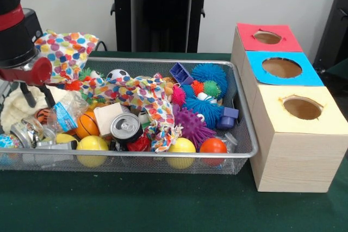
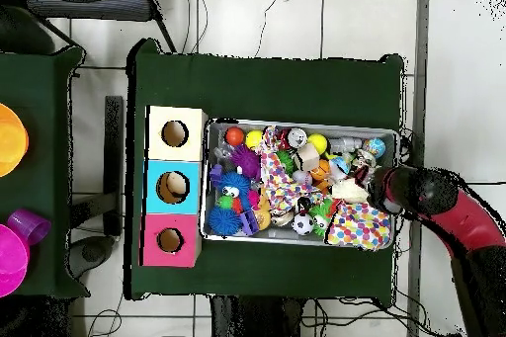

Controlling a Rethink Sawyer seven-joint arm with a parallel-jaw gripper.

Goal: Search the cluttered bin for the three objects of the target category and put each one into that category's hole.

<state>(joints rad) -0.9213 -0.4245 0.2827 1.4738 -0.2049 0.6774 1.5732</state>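
The silver wire-mesh bin (image 1: 163, 61) stands on the green table, full of clutter; it also shows in the overhead view (image 2: 296, 124). The round hole (image 1: 267, 37) in the red-topped wooden box is at the far end of the box row, and it also shows in the overhead view (image 2: 170, 240). My gripper (image 1: 37, 97) hangs over the bin's left end, open, its two black fingers apart above a white fluffy thing (image 1: 16, 110). Nothing is between the fingers. In the overhead view the gripper (image 2: 380, 187) is at the bin's right end.
The blue-topped box (image 1: 281, 68) and the yellow-topped box (image 1: 302, 107) stand beside the red one. The bin holds a polka-dot cloth (image 1: 138, 93), a soda can (image 1: 126, 127), yellow and orange balls, spiky toys (image 1: 209, 77), a wooden block (image 1: 107, 117) and a soccer ball (image 1: 117, 74).
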